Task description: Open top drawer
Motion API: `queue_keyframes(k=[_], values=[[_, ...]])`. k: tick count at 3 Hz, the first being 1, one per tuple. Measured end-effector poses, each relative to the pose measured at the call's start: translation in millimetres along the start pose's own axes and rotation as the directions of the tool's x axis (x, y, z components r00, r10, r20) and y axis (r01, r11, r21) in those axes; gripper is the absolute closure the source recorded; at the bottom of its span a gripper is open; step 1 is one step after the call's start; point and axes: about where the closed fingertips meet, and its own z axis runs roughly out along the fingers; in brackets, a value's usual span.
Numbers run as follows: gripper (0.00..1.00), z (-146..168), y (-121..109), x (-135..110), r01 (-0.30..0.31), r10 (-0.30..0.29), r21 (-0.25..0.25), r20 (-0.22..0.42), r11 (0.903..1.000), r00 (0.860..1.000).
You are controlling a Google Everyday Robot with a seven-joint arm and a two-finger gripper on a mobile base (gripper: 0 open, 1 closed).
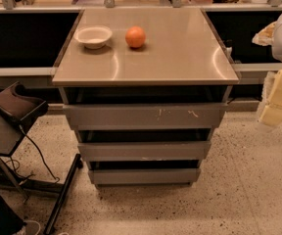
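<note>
The top drawer (143, 115) is the widest grey front, just under the cabinet's tan top (180, 58), with small pale scratch marks on its right half. A dark gap runs above it, and its interior does not show. Two narrower grey drawer fronts (143, 151) sit below it. My gripper (277, 104) shows as pale yellowish blocks at the right edge of the view. It is to the right of the cabinet at about the top drawer's height and apart from it.
A white bowl (93, 35) and an orange (135, 36) sit on the cabinet top at the back left. A black stand with a cable (13, 114) is on the floor to the left. A long counter (23, 38) runs behind.
</note>
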Motion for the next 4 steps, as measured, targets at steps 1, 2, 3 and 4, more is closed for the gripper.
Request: queue_keyframes(k=[1,2,3,4], values=[[0.0,0,0,0,0.0,0.0,0.0,0.0,1.0,1.0],[0.0,10,-2,-1,-0.006,0.006,0.002,0.015,1.0,1.0],[0.0,67,-8,-5,-0.028,0.029,-0.027,0.057,0.9993,0.998],[0.0,135,-12,-15,-0.034,0.04,-0.065,0.093,0.9973,0.995]])
